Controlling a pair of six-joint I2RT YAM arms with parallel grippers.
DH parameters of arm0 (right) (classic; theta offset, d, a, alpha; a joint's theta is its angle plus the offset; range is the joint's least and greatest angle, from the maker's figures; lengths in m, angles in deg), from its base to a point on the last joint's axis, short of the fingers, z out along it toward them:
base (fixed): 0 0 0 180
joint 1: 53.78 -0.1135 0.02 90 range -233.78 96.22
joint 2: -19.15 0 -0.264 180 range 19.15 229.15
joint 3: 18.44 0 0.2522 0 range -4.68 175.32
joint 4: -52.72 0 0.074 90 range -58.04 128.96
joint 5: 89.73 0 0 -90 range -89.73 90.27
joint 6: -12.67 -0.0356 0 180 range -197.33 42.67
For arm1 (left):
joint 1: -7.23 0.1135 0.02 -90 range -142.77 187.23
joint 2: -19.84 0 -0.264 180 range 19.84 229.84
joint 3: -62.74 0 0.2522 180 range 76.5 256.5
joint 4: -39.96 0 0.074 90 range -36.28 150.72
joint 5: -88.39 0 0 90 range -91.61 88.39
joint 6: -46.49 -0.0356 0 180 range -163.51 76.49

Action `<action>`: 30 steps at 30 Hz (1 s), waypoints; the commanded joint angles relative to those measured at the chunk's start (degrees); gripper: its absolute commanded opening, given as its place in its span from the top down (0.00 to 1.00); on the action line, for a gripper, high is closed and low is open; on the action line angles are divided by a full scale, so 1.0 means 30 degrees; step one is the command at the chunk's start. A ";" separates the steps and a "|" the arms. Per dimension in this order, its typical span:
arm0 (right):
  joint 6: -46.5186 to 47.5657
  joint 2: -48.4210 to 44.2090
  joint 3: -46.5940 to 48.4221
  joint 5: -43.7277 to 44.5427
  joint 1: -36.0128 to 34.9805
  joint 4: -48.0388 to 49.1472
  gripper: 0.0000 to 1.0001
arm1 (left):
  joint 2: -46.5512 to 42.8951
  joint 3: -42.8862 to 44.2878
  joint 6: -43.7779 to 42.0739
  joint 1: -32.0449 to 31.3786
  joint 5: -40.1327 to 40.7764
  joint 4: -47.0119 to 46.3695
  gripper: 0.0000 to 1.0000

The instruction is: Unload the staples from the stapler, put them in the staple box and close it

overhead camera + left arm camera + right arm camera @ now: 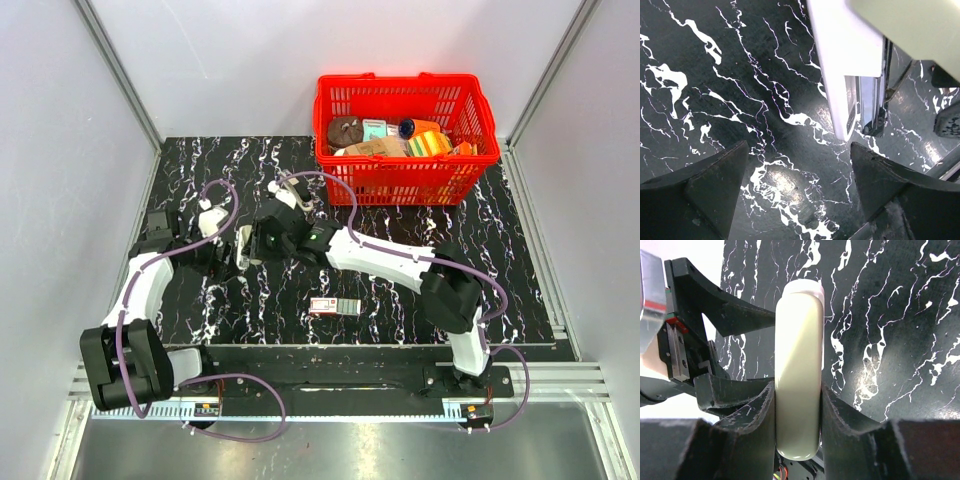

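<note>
**Stapler [797, 370] held ready for unloading**

The stapler is gripped across its cream body by the closed right arm's jaws, left of centre over the table [520, 270]. The left arm's jaws stand open and empty just beside its front end, where the metal magazine [866, 102] is exposed. The step is judged to be access; next, the staples must be reached and drawn out.

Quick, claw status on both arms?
Left claw: open, holding nothing.
Right claw: closed on the stapler.
</note>
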 commanded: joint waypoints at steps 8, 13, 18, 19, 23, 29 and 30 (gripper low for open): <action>-0.1622 -0.2146 -0.1575 -0.1954 0.0424 0.3105 1.00 | -0.0666 -0.0042 -0.3668 -0.0015 -0.1664 -0.0394 0.17; -0.2004 -0.2293 -0.1987 -0.2715 0.0483 0.3954 1.00 | -0.0578 -0.0189 -0.4167 -0.0015 -0.2251 -0.0101 0.19; -0.2443 -0.2264 -0.2396 -0.3185 0.0483 0.4687 1.00 | -0.0461 -0.0130 -0.4313 -0.0015 -0.3100 0.0191 0.20; -0.2589 -0.2293 -0.2513 -0.3302 0.0483 0.4950 1.00 | -0.0403 -0.0130 -0.4401 -0.0015 -0.3246 0.0250 0.20; -0.2679 -0.2322 -0.2690 -0.3508 0.0483 0.5099 1.00 | -0.0168 -0.0130 -0.4723 -0.0015 -0.3015 0.0250 0.29; -0.2795 -0.2674 -0.3334 -0.3771 0.0483 0.5420 1.00 | -0.0284 -0.0071 -0.4668 0.0073 -0.2661 -0.0129 0.69; -0.2824 -0.2674 -0.3451 -0.3946 0.0483 0.5537 1.00 | -0.0343 0.0015 -0.4549 0.0073 -0.2749 -0.0188 0.75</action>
